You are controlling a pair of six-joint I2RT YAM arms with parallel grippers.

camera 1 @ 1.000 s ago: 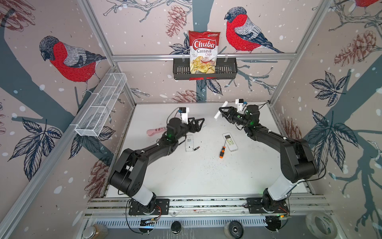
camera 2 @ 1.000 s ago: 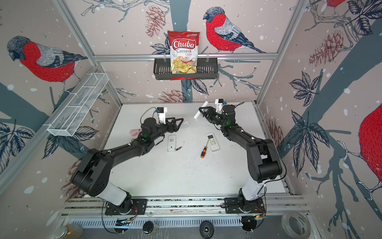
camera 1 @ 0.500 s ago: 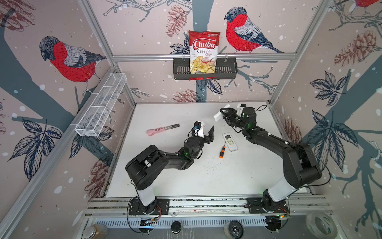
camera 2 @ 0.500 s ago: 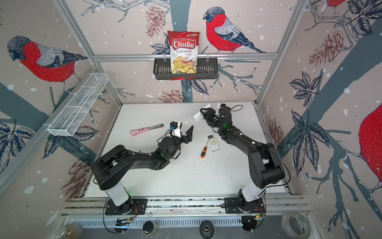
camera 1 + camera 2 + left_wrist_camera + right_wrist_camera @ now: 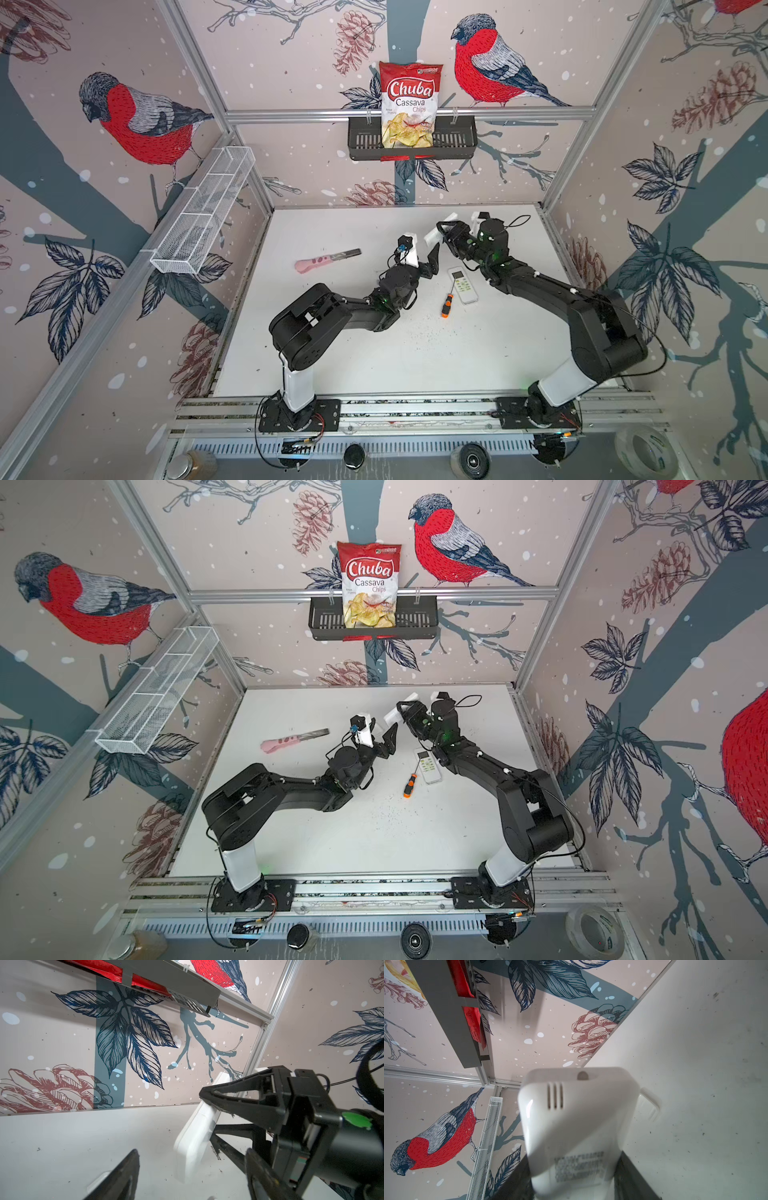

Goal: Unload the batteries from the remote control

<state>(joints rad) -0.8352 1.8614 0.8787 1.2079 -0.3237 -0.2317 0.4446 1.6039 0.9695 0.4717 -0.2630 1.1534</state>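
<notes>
My right claw [image 5: 441, 237] grips the white remote control [image 5: 577, 1126] above the counter [image 5: 358, 345] — so my left claw [image 5: 422, 259], wide open and empty, can reach its batteries.

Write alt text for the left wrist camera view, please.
The right gripper holds a white remote tilted above the white table, against leaf-and-pinecone wallpaper. The left gripper, open, flanks its near end.
</notes>
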